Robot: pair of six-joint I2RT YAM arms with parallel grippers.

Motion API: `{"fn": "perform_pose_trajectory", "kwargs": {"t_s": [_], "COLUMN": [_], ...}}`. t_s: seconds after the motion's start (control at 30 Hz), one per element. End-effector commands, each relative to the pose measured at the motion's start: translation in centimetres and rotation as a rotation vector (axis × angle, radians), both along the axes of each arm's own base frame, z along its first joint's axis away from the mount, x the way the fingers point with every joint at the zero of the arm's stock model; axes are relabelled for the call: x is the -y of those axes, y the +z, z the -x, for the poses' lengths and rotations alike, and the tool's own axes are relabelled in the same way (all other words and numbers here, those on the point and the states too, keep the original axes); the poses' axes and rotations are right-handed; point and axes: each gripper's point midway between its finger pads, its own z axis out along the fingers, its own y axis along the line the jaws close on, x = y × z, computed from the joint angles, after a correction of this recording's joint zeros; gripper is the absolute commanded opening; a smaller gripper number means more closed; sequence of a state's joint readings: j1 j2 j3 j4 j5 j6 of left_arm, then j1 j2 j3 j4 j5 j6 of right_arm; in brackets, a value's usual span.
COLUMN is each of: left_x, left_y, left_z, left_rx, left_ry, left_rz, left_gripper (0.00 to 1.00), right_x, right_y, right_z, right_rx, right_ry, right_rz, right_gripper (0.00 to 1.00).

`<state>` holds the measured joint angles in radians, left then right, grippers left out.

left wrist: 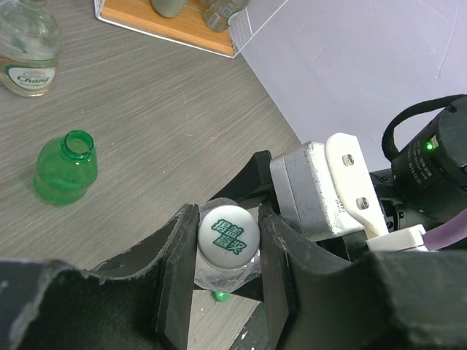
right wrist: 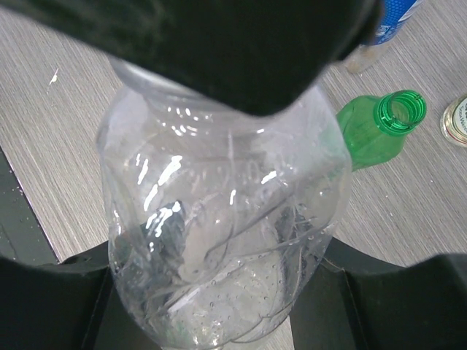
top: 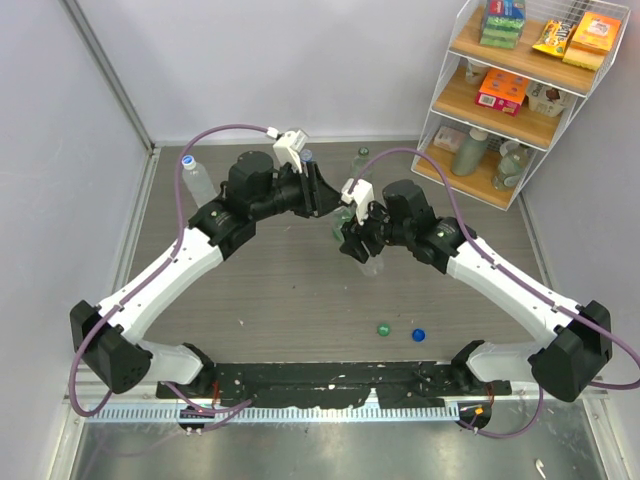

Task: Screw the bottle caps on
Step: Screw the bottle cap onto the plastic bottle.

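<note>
My right gripper (top: pixel 357 243) is shut on the plain clear bottle (right wrist: pixel 219 219) and holds it tilted above the table. My left gripper (top: pixel 326 196) is shut on the white cap (left wrist: pixel 228 235), which has green characters on it and sits on that bottle's mouth. The green bottle (left wrist: pixel 66 168) stands open on the table beyond; it also shows in the right wrist view (right wrist: pixel 376 131). The blue-label bottle (right wrist: pixel 394 11) is only partly in view. The green cap (top: pixel 382 328) and the blue cap (top: pixel 418 335) lie loose near the front edge.
A wire shelf (top: pixel 520 90) with snack boxes and bottles stands at the back right. A clear labelled bottle (left wrist: pixel 25 44) stands near it. Another clear bottle (top: pixel 197 178) stands at the back left. Walls close the table's left and back.
</note>
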<state>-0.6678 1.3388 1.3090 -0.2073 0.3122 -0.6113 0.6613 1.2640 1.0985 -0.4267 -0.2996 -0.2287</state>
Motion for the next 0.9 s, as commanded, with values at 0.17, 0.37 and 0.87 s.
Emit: {"fn": "perform_pose_trajectory", "kwargs": {"t_s": [0.17,0.37,0.87], "left_x": [0.2,0.7,2.3], "left_y": [4.0,4.2,3.7], "left_z": [1.1,2.0,11.0], "left_rx": [0.085,0.096,0.269], "left_ry": [-0.041,-0.106,-0.742], "left_rz": [0.063,0.074,0.143], "left_gripper": [0.28,0.10,0.00], "right_x": [-0.6,-0.8,-3.4], "right_y": [1.7,2.1,5.8], "right_z": [-0.7,-0.4,7.8], "right_rx": [0.035,0.039,0.142], "right_ry": [-0.014,0.009,0.565], "right_rz": [-0.025,-0.036,-0.215], "right_gripper": [0.01,0.01,0.01]}}
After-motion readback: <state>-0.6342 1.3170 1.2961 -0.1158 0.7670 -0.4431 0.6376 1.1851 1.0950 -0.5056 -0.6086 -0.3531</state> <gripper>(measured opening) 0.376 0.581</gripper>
